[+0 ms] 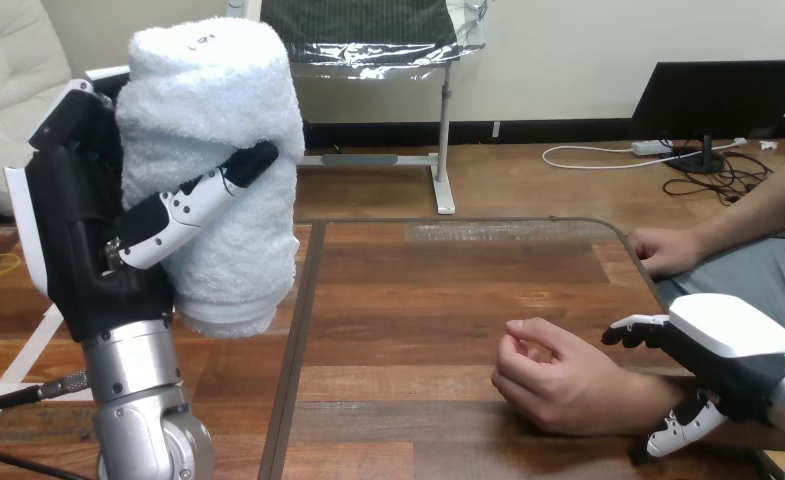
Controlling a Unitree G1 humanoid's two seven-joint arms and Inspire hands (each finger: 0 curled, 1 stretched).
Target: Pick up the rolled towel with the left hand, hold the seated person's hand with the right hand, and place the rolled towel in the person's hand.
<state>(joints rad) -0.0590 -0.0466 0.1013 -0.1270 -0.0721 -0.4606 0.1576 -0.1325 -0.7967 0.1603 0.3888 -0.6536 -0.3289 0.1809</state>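
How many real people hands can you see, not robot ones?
2. The person's near hand lies loosely curled on the table, its wrist between the fingers and thumb of the robot's right hand. The person's far hand rests on the table's right edge.

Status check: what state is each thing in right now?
Left hand: shut on the rolled towel, raised.
Rolled towel: upright, held off the table.
Right hand: open around the person's wrist.
Person's near hand: on the table, loosely curled, empty.
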